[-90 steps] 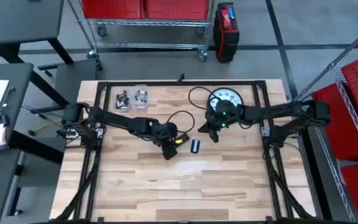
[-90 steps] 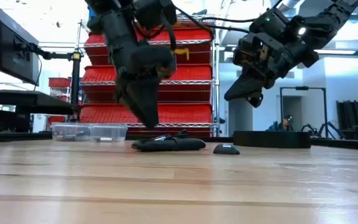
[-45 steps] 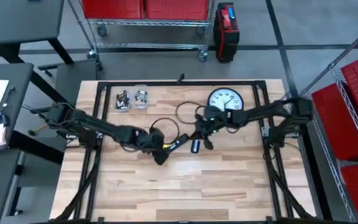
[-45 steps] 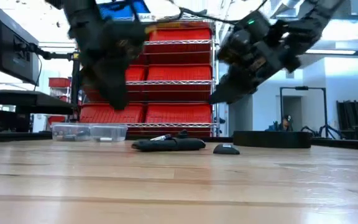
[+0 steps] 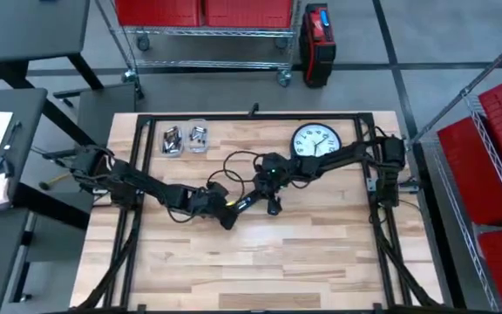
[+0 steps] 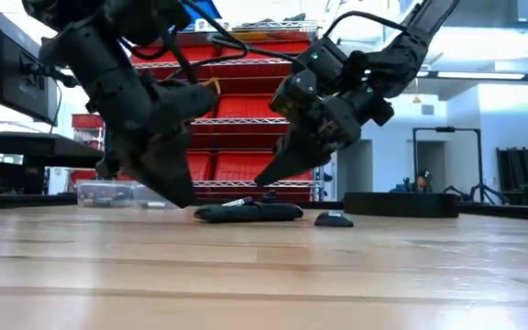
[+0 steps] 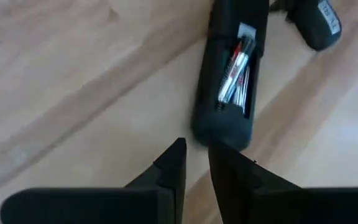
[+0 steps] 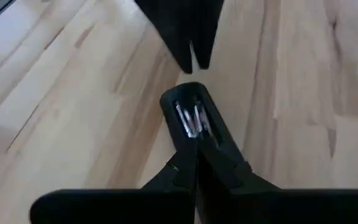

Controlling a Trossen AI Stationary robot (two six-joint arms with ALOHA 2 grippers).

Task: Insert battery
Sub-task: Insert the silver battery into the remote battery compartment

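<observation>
A black remote lies flat on the wooden table with its battery bay open upward and batteries lying in it. Its loose black cover lies on the table just to its right. My left gripper is low over the table at the remote's near-left end, just short of it; its fingers are shut to a narrow slit and hold nothing. My right gripper is shut and slants down over the remote's other end; in the low view its tip stands clear above the remote.
A round wall clock lies face up at the far right. Two clear boxes of batteries stand at the far left. Loose black cables loop over the table behind the remote. The near half of the table is bare wood.
My right gripper has swung from beside the clock toward the table's left and come down over the remote. My left gripper has drawn back toward the table's near-left, tipped over and sunk close to the tabletop. The remote and its cover have stayed where they were.
</observation>
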